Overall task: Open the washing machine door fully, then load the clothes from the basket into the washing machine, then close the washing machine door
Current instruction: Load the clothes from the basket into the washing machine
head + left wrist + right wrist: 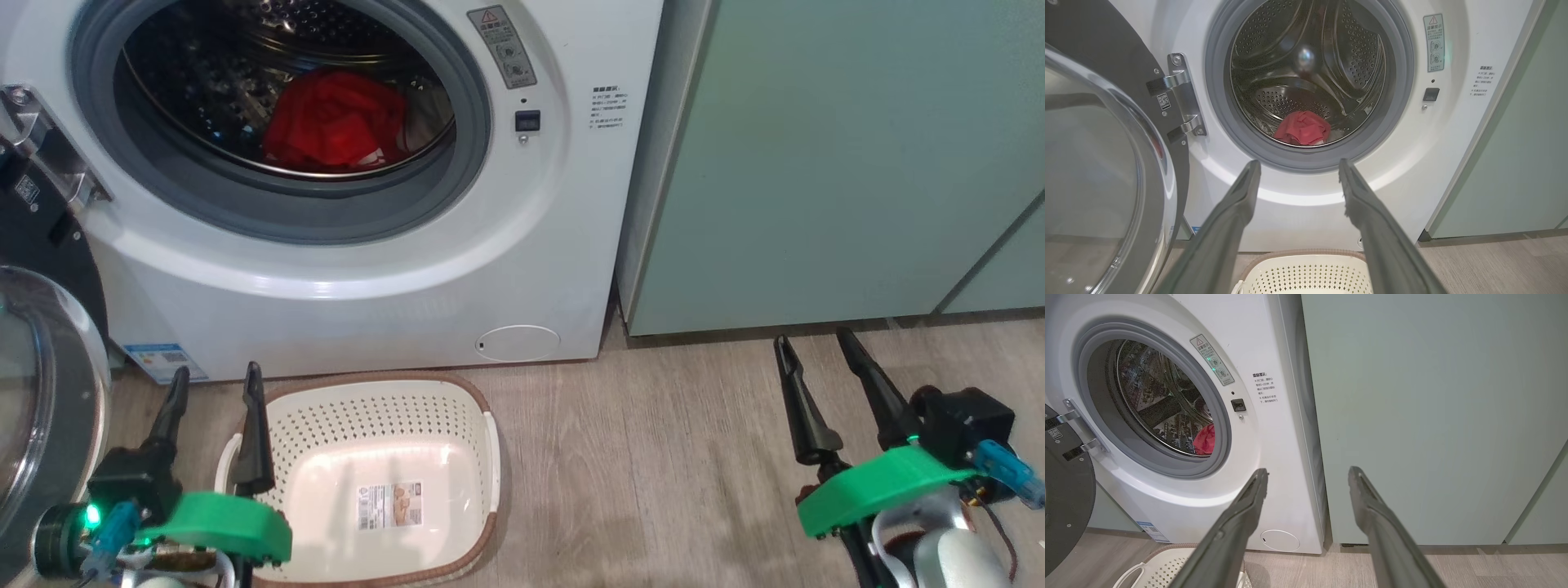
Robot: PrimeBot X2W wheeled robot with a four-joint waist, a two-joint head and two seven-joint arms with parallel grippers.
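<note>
a home laundry corner. washing machine (343, 286) ahead of the left gripper (217, 371); pale green cabinets (816, 163) ahead of the right gripper (812, 336); wood-look floor (653, 457).

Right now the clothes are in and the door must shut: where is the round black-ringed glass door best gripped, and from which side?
On the round glass door, probably grip the black ring far from the steel hinge; the domed pane is too wide. Come from the robot's left with the open left gripper, jaws straddling the ring's edge.
</note>
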